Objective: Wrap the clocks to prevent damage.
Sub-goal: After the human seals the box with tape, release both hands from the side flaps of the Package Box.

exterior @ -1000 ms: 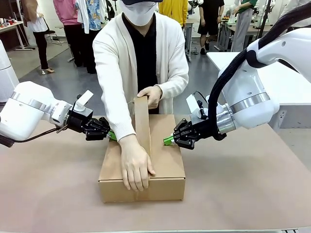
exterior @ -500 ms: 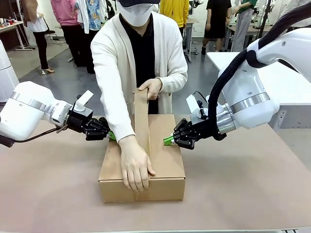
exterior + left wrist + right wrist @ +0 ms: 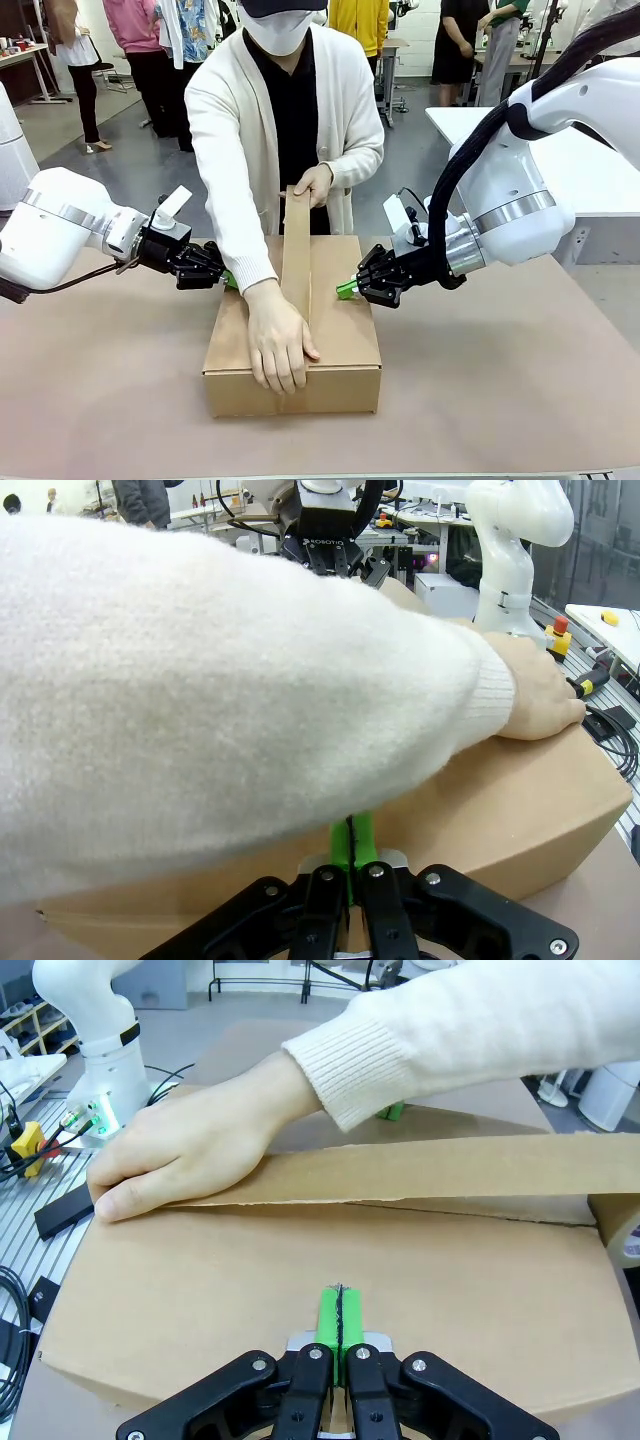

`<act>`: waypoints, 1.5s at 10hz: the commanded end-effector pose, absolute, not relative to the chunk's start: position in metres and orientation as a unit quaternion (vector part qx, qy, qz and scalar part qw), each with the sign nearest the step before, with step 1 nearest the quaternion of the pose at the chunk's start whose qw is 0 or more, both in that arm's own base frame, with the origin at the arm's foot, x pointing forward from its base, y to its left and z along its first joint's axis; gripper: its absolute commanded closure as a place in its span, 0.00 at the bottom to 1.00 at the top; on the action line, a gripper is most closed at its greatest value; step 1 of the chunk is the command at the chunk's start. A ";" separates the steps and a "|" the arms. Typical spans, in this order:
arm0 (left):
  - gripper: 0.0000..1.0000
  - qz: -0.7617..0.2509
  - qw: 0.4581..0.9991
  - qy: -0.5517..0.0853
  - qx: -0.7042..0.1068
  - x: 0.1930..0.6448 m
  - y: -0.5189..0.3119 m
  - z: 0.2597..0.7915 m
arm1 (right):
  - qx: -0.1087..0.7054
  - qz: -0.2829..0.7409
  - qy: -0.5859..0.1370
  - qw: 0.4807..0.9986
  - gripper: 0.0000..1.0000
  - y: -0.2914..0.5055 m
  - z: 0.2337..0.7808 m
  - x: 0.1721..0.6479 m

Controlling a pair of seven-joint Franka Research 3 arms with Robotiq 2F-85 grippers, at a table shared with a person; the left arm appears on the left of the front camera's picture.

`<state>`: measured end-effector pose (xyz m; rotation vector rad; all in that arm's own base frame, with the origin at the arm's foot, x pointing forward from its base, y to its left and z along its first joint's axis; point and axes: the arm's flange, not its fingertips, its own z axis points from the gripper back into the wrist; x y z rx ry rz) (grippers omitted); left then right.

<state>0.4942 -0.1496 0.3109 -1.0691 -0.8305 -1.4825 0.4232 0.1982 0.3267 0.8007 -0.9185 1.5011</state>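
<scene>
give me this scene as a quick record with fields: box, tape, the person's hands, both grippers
box: closed cardboard box on the table
tape: brown strip running from the box's near edge up over its middle
near hand: pressing the tape's end onto the box's front edge
far hand: holding the strip raised above the far end
left gripper: jaws shut, tip at the box's left side
right gripper: jaws shut, tip at the box's right edge

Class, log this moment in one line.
left pincer: shut | right pincer: shut | both: at cardboard box | person: holds tape strip over it
</scene>
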 end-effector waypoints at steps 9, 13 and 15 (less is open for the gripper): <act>1.00 -0.625 0.537 -0.349 -0.447 0.494 -0.150 0.308 | 0.339 0.638 -0.388 0.572 0.99 0.198 0.322 0.423; 1.00 -0.625 0.537 -0.349 -0.447 0.494 -0.150 0.308 | 0.339 0.638 -0.388 0.572 0.99 0.198 0.322 0.423; 1.00 -0.625 0.537 -0.349 -0.447 0.494 -0.150 0.308 | 0.339 0.638 -0.388 0.572 0.99 0.198 0.322 0.423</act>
